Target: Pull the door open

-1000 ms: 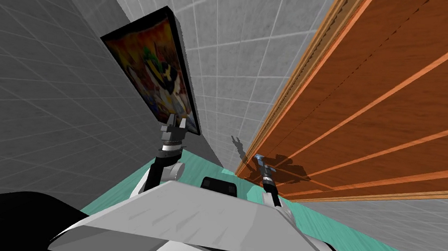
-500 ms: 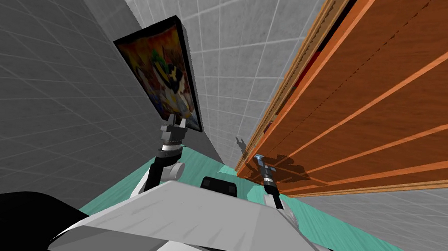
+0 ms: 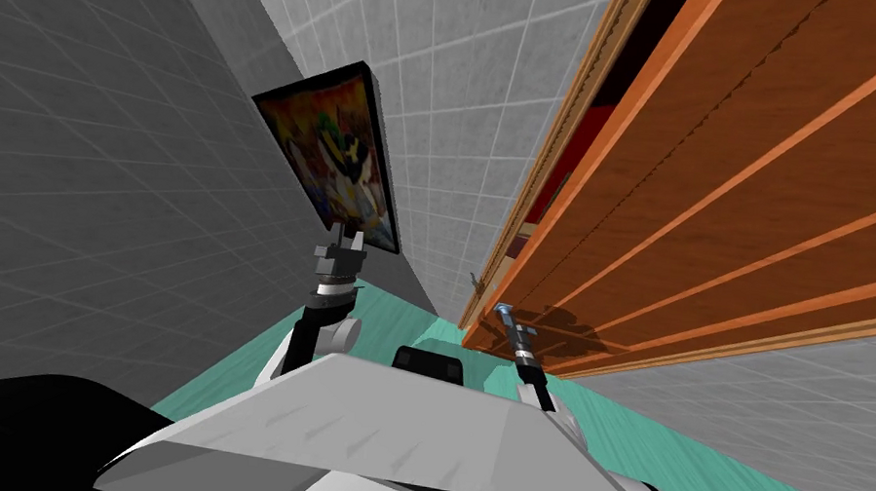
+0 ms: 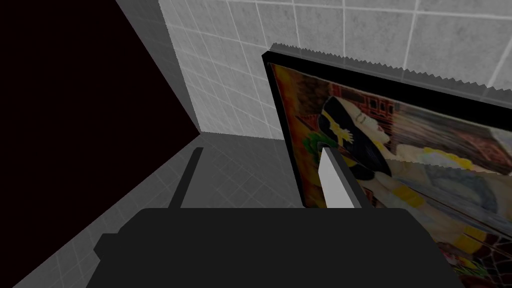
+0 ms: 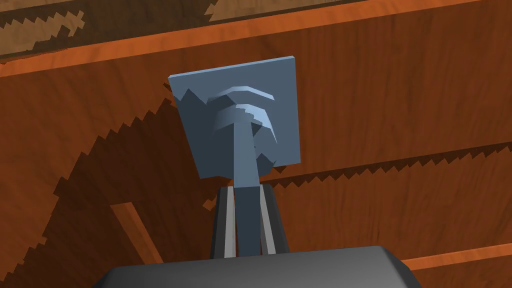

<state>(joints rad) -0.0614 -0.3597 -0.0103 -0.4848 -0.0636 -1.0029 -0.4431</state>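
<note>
Wooden door (image 3: 745, 164), ajar at the right of the head frame, is judged rigid and heavy, best taken at its blue-grey lever handle (image 5: 243, 150), already clamped by the narrowed fingers of the right gripper (image 5: 247, 192), while left gripper (image 3: 341, 248) fingers are held wide.

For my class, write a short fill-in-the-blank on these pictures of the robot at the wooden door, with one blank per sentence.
1. The right gripper is ____ on the blue-grey door handle.
2. The left gripper is ____ and holds nothing.
3. The door is made of brown ____.
Missing words: shut; open; wood.
</note>
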